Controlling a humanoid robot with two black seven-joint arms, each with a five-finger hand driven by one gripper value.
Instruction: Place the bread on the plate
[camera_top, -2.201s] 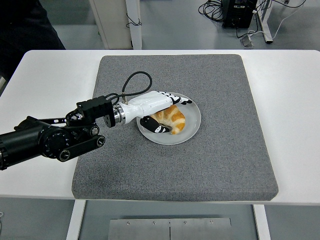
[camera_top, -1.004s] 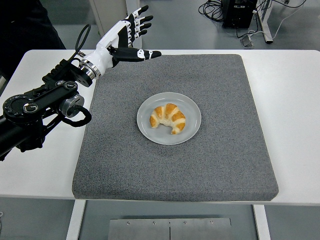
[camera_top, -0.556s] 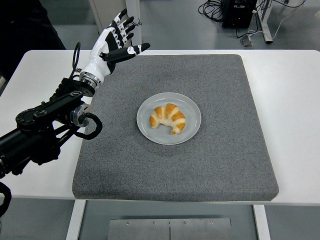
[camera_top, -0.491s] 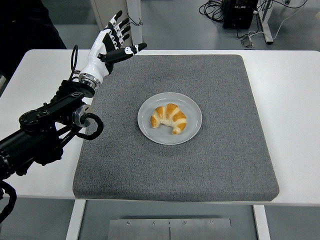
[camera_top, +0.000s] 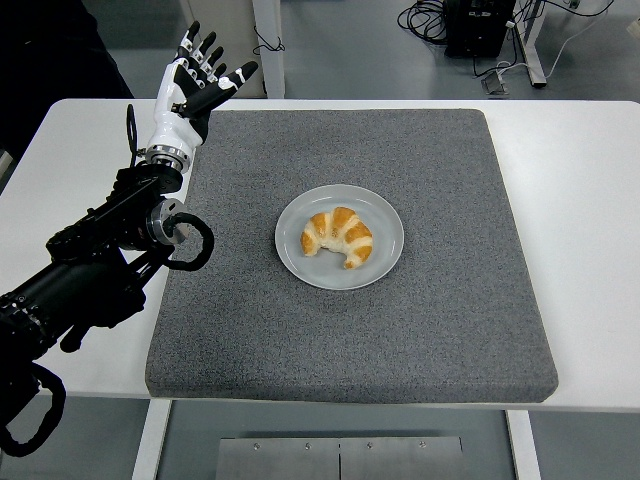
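A golden croissant (camera_top: 338, 237) lies on a round grey plate (camera_top: 384, 258) in the middle of a grey mat (camera_top: 440, 310). My left hand (camera_top: 196, 76) is white with black fingertips. It is raised at the far left corner of the mat, well apart from the plate, with fingers spread and nothing in it. The black left arm (camera_top: 95, 260) runs down to the picture's lower left. The right arm is out of view.
The mat lies on a white table (camera_top: 590, 200). A black cable loop (camera_top: 190, 245) hangs at the left arm's wrist over the mat's left edge. Beyond the table's far edge stand a table leg and floor cables (camera_top: 470, 30).
My left hand let go of the croissant on the plate, lifted and drew back to the far left. In the last half second it swung further left and upright.
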